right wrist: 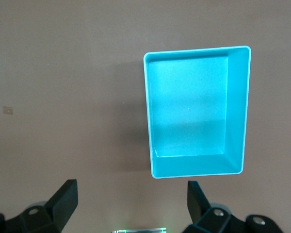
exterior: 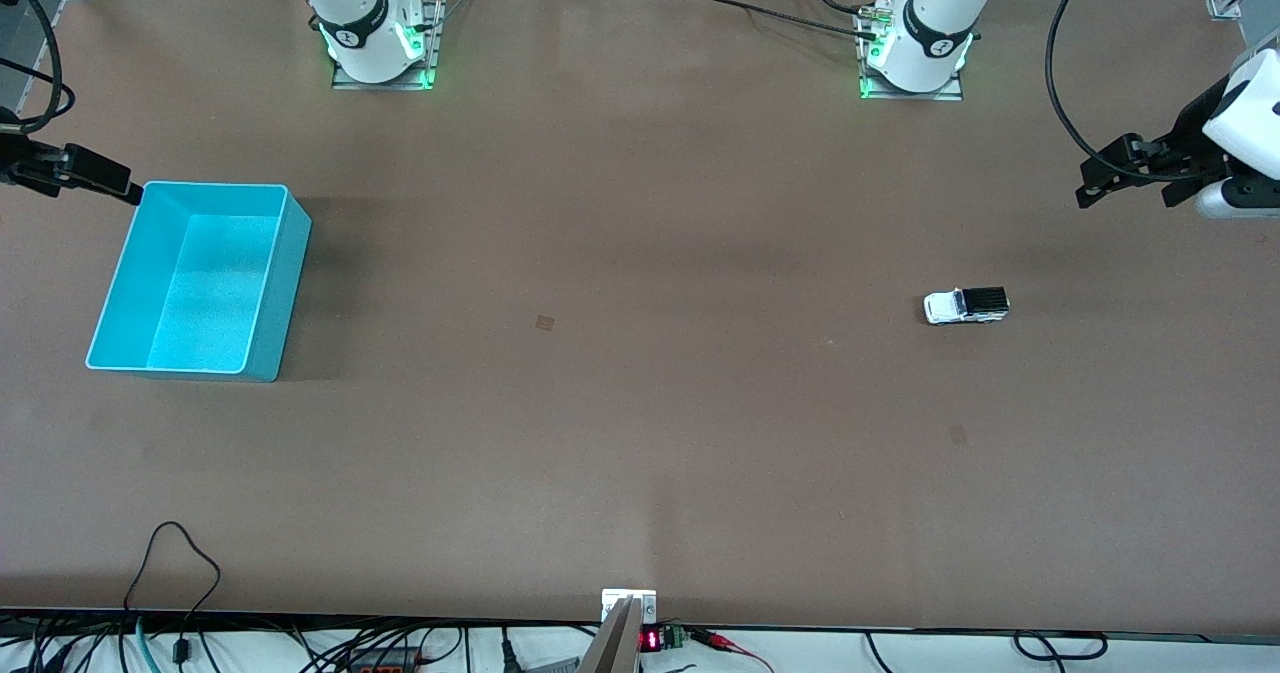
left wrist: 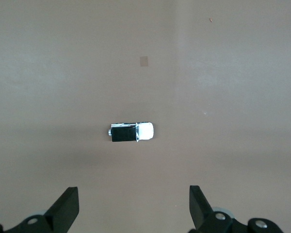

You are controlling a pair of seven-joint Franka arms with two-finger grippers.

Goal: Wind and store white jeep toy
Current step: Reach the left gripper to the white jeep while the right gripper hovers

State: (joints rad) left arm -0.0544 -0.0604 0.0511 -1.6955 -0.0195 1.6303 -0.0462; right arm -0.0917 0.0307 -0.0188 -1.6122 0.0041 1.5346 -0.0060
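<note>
On the brown table [exterior: 640, 433], nearest the front camera: bare board, with a small dark square mark toward the left arm's end and, farther from the camera, a second small mark about midway along the table.

Item 1: white jeep toy [exterior: 966, 305]. Tiny car, white front part, black roof and rear section, small dark wheels. Stands on its wheels on the table toward the left arm's end, lying lengthwise along the table, black rear pointing to that end's edge. Nothing touches it. Well apart from the bin. In the left wrist view it [left wrist: 131, 132] lies on open board, between the two fingers as seen and clear of both.

Item 2: turquoise bin [exterior: 290, 253]. Open-topped rectangular box, pale rim, nothing visible inside. Stands at the right arm's end of the table. The right wrist view shows its interior [right wrist: 235, 107] from above.

Item 3: left gripper [exterior: 1100, 178]. Up in the air over the left arm's end of the table, near the edge. Fingers [left wrist: 65, 206] spread wide, holding nothing. Waiting.

Item 4: right gripper [exterior: 105, 181]. Up in the air at the right arm's end, just beside the bin's corner farthest from the camera. Fingers [right wrist: 63, 196] spread wide, holding nothing.

Item 5: two arm bases, green-lit, along the edge farthest from the camera.
</note>
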